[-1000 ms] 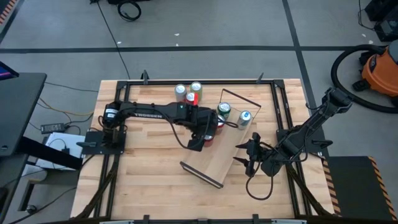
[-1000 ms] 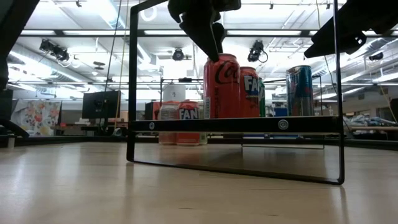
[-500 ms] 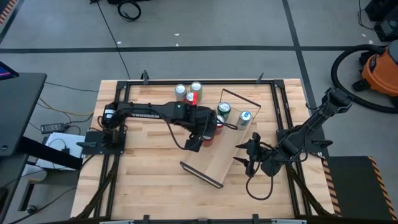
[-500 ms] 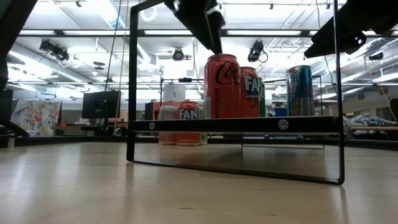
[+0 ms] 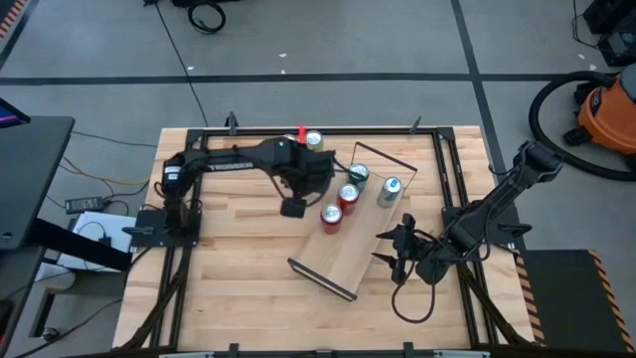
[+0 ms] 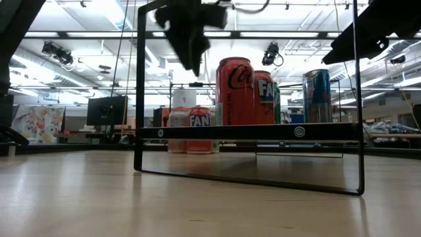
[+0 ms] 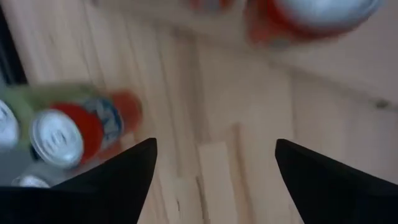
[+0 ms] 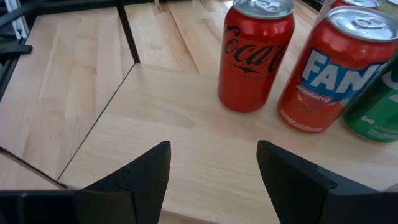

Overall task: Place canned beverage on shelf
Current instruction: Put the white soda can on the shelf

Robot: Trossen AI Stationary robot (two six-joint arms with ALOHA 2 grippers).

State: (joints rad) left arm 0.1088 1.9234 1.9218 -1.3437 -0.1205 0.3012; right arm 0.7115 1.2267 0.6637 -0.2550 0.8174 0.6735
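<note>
the red cola can (image 5: 331, 215) stands upright on the shelf (image 5: 350, 246), whose long axis runs diagonally across the worktop (image 5: 229, 278), left tool (image 5: 293, 207) spread apart and empty beside it, right tool (image 5: 390, 249) likewise apart.

You have a light wooden tabletop (image 5: 238, 259) edged by a black metal frame (image 5: 328, 128). Off its far right corner, an orange vacuum (image 5: 608, 114) sits on the grey floor, with its black hose (image 5: 542, 104) curving round on the side towards the table. To the left of the table stands a dark desk (image 5: 25, 179). On the floor beyond the far edge lies a coil of black cable (image 5: 207, 16), and dark lines (image 5: 477, 75) cross the floor there. From table height you can see a dark monitor (image 6: 107, 110) and a colourful poster (image 6: 39, 124) at the left of the room behind, under bright ceiling lights (image 6: 125, 13).
</note>
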